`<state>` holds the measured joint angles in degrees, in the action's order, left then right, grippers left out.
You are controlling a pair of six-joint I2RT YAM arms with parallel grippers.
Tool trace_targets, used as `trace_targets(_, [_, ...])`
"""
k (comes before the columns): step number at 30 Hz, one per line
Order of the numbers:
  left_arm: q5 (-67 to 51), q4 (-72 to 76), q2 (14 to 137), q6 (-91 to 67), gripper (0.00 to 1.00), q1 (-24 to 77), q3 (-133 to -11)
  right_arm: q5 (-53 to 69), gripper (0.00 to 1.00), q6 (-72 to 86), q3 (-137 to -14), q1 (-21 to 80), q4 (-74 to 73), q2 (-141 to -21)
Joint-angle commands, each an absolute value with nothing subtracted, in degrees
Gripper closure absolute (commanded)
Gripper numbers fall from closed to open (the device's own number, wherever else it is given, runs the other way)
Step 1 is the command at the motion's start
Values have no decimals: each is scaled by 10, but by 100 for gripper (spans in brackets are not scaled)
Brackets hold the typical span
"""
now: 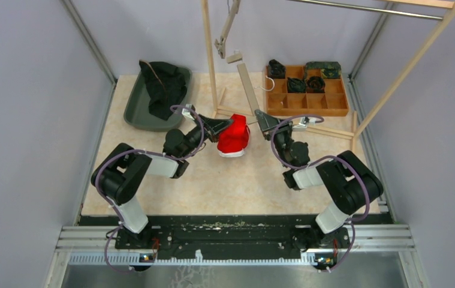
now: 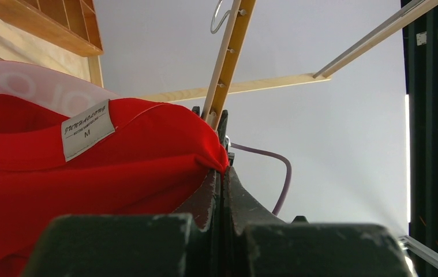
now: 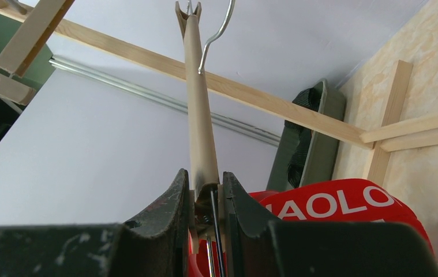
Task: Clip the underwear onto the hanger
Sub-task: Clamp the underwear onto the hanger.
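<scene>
Beige table: left fingers pinch red underwear, tag "M"; right fingers clamp hanger.

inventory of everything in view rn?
red underwear with white waistband: 1, red, table centre, edge pinched in the left gripper
wooden hanger with metal hook: 1, pale wood, its near end in the right gripper, beside the underwear
green plastic tray: 1, green, far left of table
dark garment pile: 1, black, in the tray and draped over its rim
wooden divided box: 1, brown, far right
folded dark garments: about four, dark green and black, in the box's back compartments
wooden rack frame: 1, pale wood, far side
second clip hanger: 1, pale wood, hanging at the top
left gripper: 1, black, shut
right gripper: 1, black, closed on the hanger
</scene>
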<state>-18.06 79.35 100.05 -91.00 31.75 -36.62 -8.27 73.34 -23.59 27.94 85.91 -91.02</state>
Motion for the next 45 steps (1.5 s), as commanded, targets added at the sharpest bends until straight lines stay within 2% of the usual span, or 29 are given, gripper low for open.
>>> trace_targets(1, [-181, 803, 980, -900, 100, 319, -377, -72, 100, 738, -234, 273, 988, -892])
trace_targets(13, [-201, 776, 965, -863, 100, 318, -390, -21, 100, 785, -202, 224, 988, -872])
trace_targets(20, [-211, 798, 971, -822, 100, 317, -395, 5, 100, 865, -188, 198, 987, -852])
trace_targets(28, [-195, 837, 986, -796, 100, 317, -386, -26, 100, 949, -171, 199, 977, -841])
trace_targets(45, [-171, 921, 1077, -778, 100, 319, -446, -104, 100, 956, -215, 211, 823, -815])
